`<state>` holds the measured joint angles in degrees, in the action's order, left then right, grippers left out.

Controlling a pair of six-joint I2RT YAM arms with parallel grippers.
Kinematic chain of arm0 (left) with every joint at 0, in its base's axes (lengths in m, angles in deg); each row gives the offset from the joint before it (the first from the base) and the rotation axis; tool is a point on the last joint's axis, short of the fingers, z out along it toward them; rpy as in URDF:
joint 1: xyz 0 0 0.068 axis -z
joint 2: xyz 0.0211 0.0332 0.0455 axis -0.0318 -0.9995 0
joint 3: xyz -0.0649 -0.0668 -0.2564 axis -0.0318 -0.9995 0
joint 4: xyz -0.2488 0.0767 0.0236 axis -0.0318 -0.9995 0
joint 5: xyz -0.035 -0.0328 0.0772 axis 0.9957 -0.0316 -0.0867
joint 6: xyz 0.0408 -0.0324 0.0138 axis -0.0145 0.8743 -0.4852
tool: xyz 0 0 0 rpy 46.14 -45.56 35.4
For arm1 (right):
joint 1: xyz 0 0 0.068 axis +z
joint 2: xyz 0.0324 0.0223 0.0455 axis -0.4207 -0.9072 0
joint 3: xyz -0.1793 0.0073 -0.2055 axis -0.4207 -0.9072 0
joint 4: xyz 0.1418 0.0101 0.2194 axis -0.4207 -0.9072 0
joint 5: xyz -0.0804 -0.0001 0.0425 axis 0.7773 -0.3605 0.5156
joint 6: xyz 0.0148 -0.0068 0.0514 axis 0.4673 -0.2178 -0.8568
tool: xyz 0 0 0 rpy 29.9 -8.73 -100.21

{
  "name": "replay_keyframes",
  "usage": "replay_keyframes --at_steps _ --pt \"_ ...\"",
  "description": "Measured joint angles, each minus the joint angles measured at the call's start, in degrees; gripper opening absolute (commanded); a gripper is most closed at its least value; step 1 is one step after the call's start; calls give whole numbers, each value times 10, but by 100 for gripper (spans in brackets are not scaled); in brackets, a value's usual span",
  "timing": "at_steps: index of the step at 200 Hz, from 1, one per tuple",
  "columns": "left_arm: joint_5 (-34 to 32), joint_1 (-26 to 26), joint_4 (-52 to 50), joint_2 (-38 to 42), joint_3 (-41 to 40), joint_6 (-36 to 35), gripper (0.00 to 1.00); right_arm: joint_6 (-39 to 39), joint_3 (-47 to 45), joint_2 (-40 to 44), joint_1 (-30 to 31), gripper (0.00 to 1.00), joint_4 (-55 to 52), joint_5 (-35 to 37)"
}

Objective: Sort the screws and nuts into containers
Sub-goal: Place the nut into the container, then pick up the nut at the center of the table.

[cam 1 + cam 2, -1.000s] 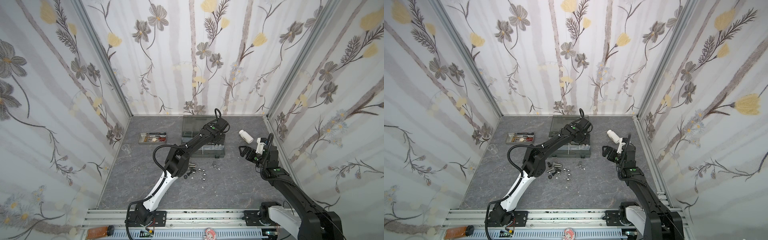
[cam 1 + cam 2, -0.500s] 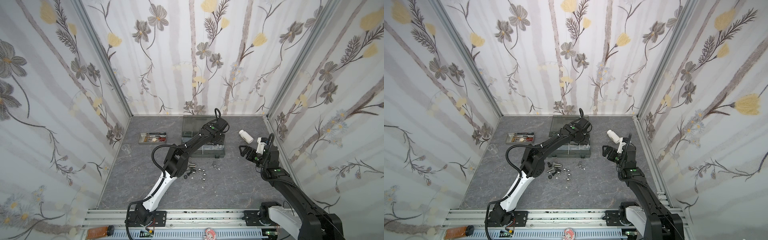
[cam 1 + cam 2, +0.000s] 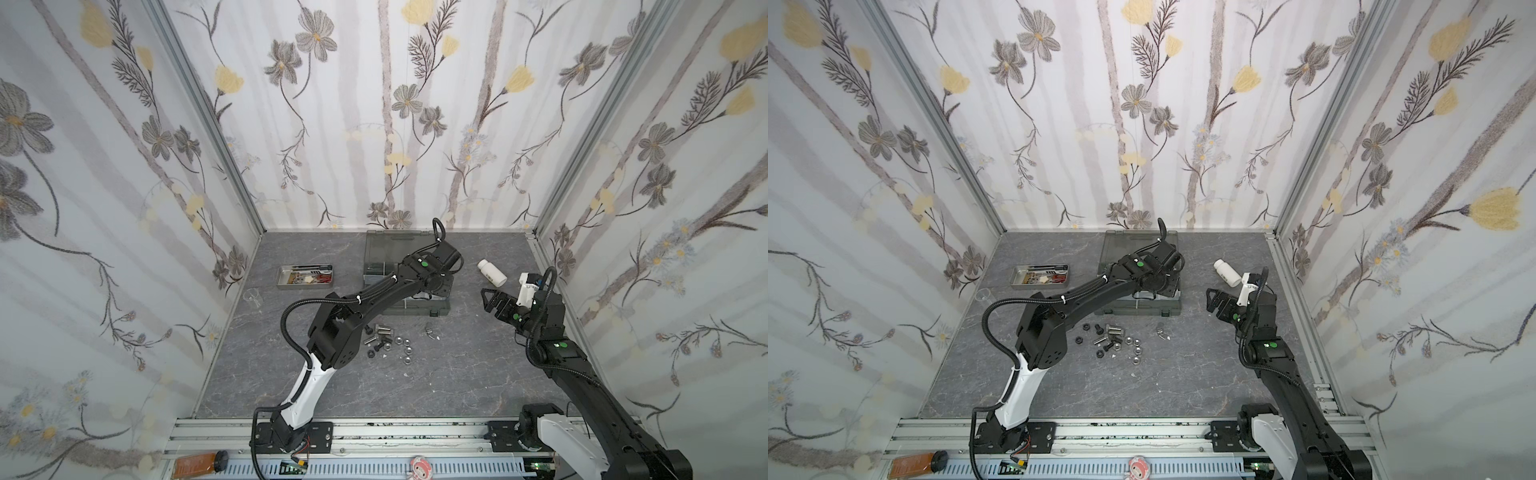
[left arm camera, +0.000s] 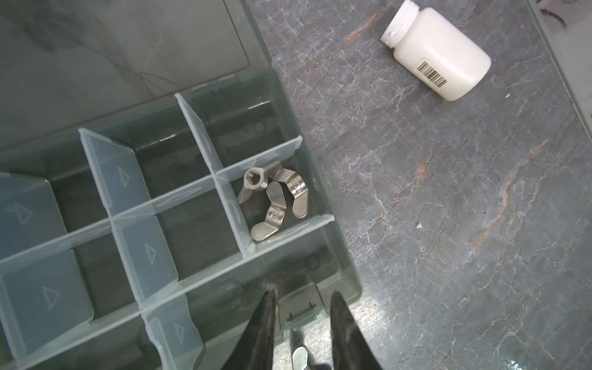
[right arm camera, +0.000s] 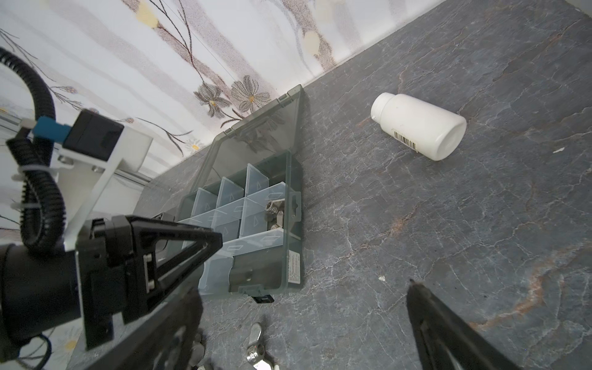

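- Left fingers hovering released and empty over the containers' front edge; right fingers gaping wide, holding nothing.
- Wing nuts lying in an end compartment; other screws and nuts sitting loose on the table.
- Judging them light, stiff, slippery: pinching across flats or ears.

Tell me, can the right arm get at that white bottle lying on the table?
Probably yes. The white bottle lies on its side on bare table just ahead of the right arm's fingers, which stand wide open and empty. Nothing sits between them; the left arm is over the organizer box.
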<state>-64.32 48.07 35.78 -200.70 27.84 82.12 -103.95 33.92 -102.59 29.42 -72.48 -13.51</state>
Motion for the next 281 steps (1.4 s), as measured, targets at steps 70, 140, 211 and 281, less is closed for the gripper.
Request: replay_keyframes --at_steps 70,140,211,281 --pt "-21 37 88 113 -186 85 26 0 5 41 3 100 -39 4" --pt "-36 75 150 155 -316 144 39 -3 5 80 6 100 -63 4" --pt "-44 80 186 140 -347 177 48 -5 -5 87 6 100 -65 4" --pt "-42 80 187 69 -305 179 48 -2 -7 93 6 100 -68 4"
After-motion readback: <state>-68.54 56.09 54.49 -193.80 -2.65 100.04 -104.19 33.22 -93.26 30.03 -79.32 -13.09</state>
